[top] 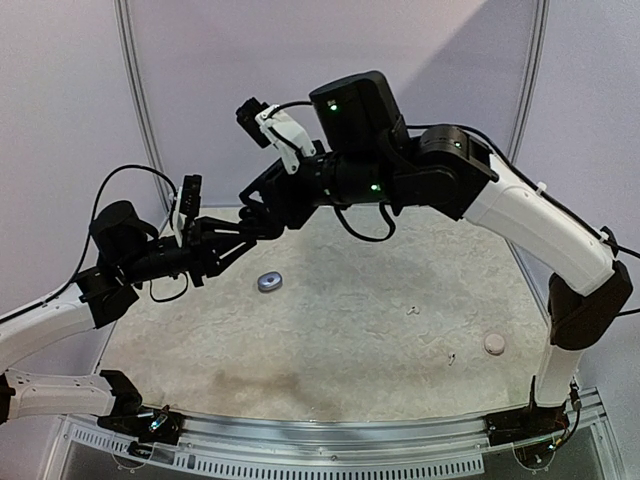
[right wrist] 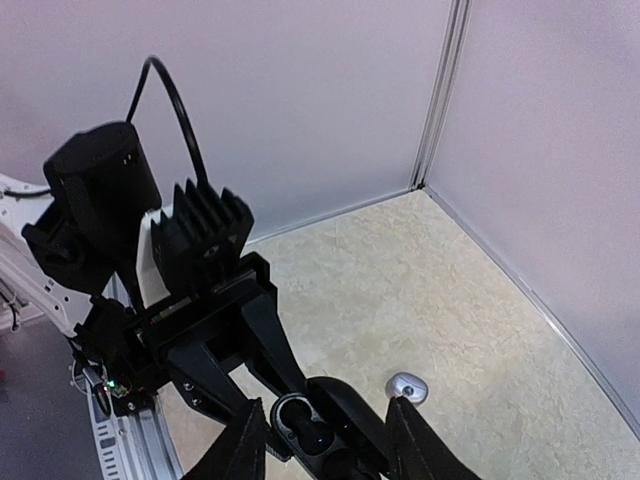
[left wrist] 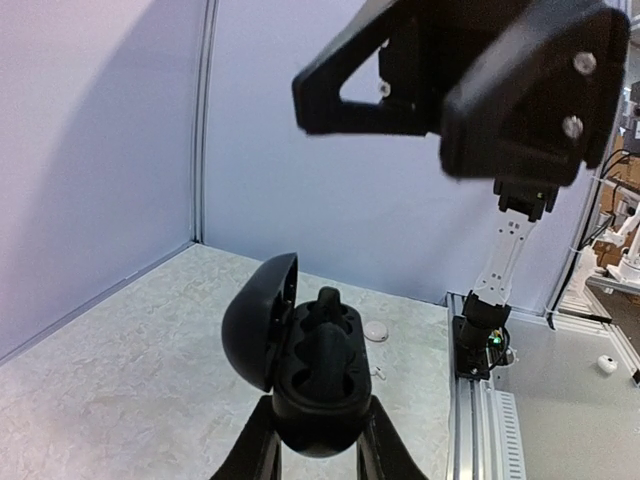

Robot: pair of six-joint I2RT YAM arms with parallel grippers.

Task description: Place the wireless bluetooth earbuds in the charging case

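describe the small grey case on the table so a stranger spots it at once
On the speckled beige table top, look left of centre, towards the back. A small silvery grey pebble-shaped case lies there alone. It is grey and rests on the surface, unlike the open black charging case held in the air and the pale round disc at the right.

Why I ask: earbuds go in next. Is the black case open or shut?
Open. The left wrist view shows the black case with its lid swung aside, leaving the moulded wells exposed.
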